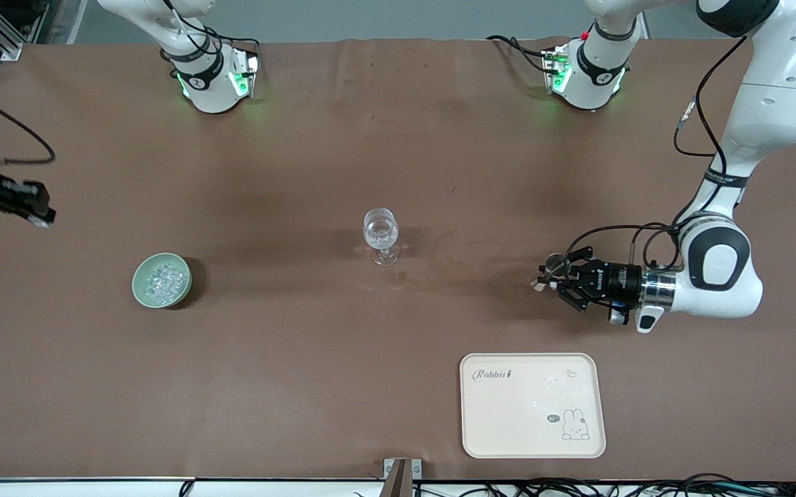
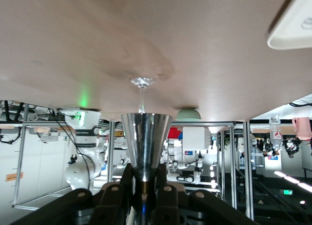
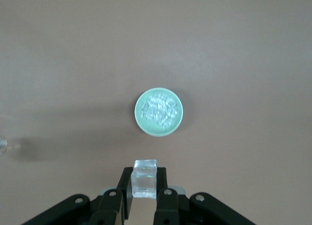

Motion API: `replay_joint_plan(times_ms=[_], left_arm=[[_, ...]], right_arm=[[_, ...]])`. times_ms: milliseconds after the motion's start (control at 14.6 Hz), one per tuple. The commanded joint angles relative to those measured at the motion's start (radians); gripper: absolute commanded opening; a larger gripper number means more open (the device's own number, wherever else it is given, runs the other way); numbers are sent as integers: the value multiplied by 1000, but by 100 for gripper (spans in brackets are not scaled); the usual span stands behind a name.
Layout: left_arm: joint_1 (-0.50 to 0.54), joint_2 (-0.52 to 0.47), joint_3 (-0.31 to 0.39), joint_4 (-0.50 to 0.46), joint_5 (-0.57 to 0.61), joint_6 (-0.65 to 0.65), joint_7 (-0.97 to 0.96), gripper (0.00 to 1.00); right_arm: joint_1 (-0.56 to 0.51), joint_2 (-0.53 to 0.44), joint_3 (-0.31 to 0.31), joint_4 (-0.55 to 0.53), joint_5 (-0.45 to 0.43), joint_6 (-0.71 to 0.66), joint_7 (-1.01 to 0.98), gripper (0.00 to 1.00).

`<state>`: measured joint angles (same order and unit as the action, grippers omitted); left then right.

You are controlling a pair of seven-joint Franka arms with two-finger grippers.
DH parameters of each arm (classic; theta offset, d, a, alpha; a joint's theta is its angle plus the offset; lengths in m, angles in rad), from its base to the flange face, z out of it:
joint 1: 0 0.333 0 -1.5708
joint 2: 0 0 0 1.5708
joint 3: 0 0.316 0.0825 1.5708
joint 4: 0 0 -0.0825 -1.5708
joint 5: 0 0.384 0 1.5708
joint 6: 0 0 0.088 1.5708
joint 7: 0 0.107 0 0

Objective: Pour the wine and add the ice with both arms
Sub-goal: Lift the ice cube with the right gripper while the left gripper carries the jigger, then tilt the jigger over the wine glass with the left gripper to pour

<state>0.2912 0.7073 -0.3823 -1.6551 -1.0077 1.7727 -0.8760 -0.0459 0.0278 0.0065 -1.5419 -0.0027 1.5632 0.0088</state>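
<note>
From the front, the left gripper (image 1: pixel 542 281) hangs over bare table between the wine glass (image 1: pixel 380 235) and the tray (image 1: pixel 532 405), clamped on a small steel cup (image 1: pixel 554 263). The right gripper (image 1: pixel 40 215) is at the right arm's end, above the green bowl (image 1: pixel 161 279) of ice (image 1: pixel 163 278).

The left wrist view shows the steel cup (image 2: pixel 145 142) pinched tight, the glass (image 2: pixel 142 91) ahead.

The right wrist view shows a clear cube (image 3: pixel 145 178) gripped over the bowl (image 3: pixel 159 111). Judging by this, the cube has yet to reach the glass; whether the pouring is done, I cannot tell.

Open tabletop between green bowl (image 1: pixel 161 279) and stemmed glass (image 1: pixel 380 235), passage toward the tray (image 1: pixel 532 405) unobstructed.
</note>
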Motion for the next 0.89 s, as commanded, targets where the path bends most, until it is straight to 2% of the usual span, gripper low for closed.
replay_joint_plan(times_ms=[0,206,687,824], left_arm=[[-1,-40,-58,-14,-14,68,-66,1],[-30,-63,-113,-14,-12,163,-141,1],[-237,-132,-113,-15,4,408,-300,0],[-283,-146,-112,-15,26,439,-343,0]], right_arm=[[-5,-78,4,-43,4,-17,-7,2],[-9,-72,1,-43,12,9,-7,2],[-6,-71,1,-50,13,37,-7,2],[-6,-71,1,-50,13,35,-7,2]])
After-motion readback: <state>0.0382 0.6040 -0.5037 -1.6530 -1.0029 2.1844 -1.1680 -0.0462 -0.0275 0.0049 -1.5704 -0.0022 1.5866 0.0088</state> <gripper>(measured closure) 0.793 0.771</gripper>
